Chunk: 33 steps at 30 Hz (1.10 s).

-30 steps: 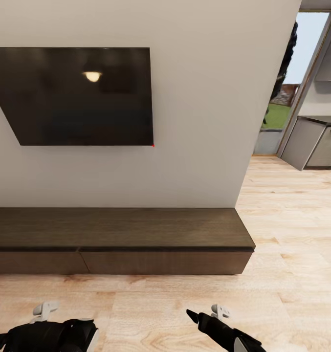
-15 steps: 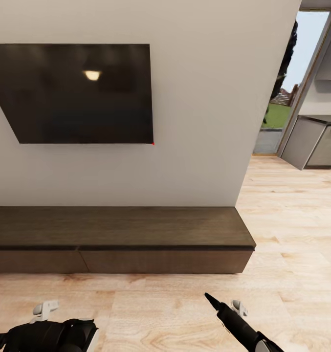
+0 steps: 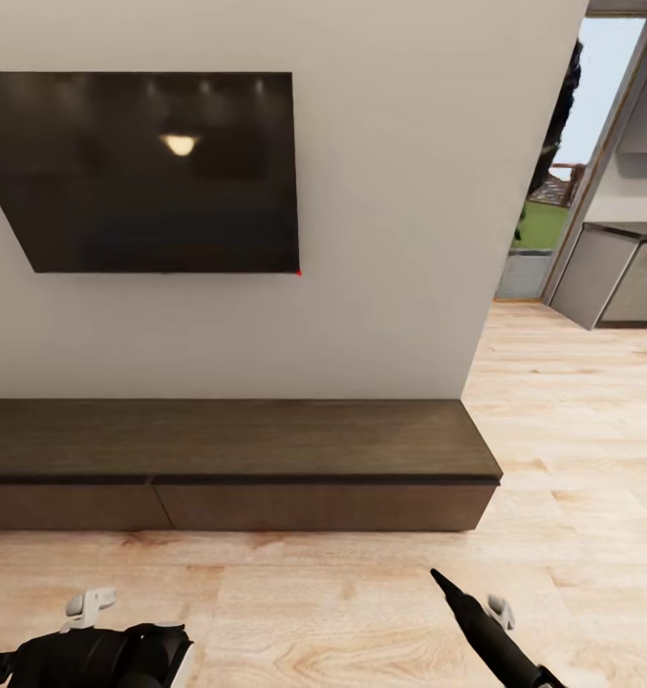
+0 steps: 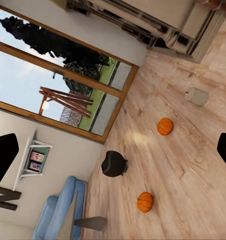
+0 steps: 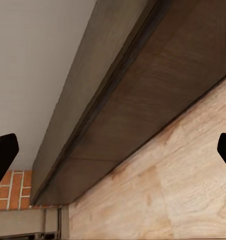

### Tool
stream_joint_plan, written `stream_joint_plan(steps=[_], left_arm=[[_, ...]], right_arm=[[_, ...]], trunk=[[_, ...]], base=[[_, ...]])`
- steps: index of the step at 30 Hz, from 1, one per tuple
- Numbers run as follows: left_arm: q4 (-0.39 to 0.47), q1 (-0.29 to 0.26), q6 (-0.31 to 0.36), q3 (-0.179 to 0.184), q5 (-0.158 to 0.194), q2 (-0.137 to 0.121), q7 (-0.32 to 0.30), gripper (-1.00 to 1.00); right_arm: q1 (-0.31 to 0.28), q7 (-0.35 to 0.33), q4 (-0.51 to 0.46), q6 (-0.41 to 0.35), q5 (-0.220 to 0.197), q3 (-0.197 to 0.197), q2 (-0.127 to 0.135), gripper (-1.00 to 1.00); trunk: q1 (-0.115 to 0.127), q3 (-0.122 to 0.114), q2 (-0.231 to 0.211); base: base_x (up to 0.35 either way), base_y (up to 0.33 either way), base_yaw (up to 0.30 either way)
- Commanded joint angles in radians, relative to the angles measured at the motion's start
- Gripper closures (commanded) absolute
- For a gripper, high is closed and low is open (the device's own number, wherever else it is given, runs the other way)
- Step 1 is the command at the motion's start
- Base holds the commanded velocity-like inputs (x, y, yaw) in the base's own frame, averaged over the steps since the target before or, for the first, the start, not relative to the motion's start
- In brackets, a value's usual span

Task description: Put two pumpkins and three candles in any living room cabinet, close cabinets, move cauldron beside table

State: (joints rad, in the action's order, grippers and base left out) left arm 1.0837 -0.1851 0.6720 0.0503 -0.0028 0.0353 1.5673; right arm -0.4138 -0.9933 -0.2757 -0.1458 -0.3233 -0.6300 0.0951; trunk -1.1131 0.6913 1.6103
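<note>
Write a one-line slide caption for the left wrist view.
Two ribbed orange pumpkins, a black cauldron and a pale candle on light wood-plank floor.

text: none legible | labels: none | TV screen: blank, lamp glare

Floor (pumpkins, candle, cauldron)

The cabinet is dark brown wood with a fine grain, its drawer fronts a slightly warmer brown. Above the cabinet hangs a glossy black TV on an off-white wall. The floor in front of the cabinet is pale honey-coloured planks with streaky grain. In the left wrist view, two bright orange ribbed pumpkins, a matte black cauldron, a pale grey-white candle and a blue sofa show.
</note>
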Motion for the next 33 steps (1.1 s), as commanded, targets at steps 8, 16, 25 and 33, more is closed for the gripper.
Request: stream_joint_plan(steps=[8,16,25,33], left_arm=[[-0.006,0.004,-0.004,0.000,0.002,0.003,0.004,-1.00],[0.031,0.037,-0.054,0.000,0.003,0.004,0.004,-1.00],[0.096,0.084,-0.059,-0.003,0.003,0.003,0.004,-1.00],[0.108,0.112,-0.066,-0.004,0.003,0.003,0.004,-1.00]], right_arm=[[0.000,-0.033,0.062,-0.003,-0.018,-0.001,0.031,-1.00],[0.000,-0.026,0.068,0.066,-0.018,-0.001,0.027,-1.00],[0.000,-0.033,0.073,0.088,-0.019,0.000,0.028,-1.00],[0.000,-0.142,0.142,0.053,-0.019,-0.027,0.050,-1.00]], trunk=[[-0.031,0.026,0.057],[-0.061,0.051,0.113],[-0.096,0.079,0.176],[-0.127,0.104,0.232]], base=[[0.000,0.000,0.000],[0.000,0.000,0.000],[0.000,0.000,0.000],[0.000,0.000,0.000]])
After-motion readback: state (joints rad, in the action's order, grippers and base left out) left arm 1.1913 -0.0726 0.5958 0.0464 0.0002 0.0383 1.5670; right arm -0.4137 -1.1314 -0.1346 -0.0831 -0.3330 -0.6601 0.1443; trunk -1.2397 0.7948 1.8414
